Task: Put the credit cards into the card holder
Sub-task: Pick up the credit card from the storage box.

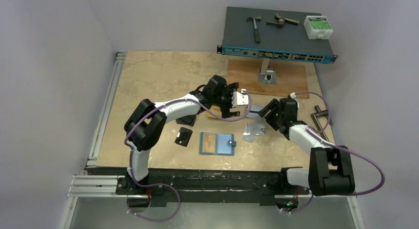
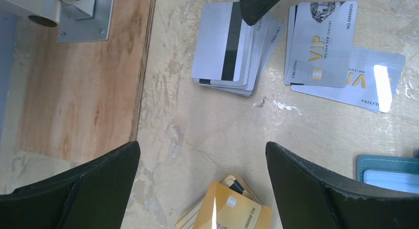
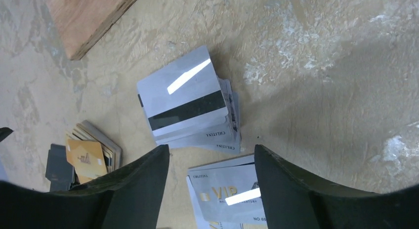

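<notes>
The teal card holder (image 1: 216,143) lies open on the table near the front; its corner shows in the left wrist view (image 2: 390,172). My left gripper (image 2: 201,150) is open and empty, hovering over a stack of orange-gold cards (image 2: 227,209). A fanned silver-white stack (image 2: 232,46) and silver VIP cards (image 2: 321,41) lie beyond it. My right gripper (image 3: 211,152) is open and empty above the VIP cards (image 3: 227,194), with the silver stack (image 3: 188,103) just ahead. Gold cards (image 3: 91,152) and black cards (image 3: 59,167) lie to its left. Black cards (image 1: 184,136) lie left of the holder.
A blue network switch (image 1: 276,41) stands at the back with a hammer (image 1: 254,26) and a white box (image 1: 317,26) on it. A wooden board (image 1: 247,71) carries a metal bracket (image 1: 267,73). A metal tool (image 1: 321,115) lies at the right edge.
</notes>
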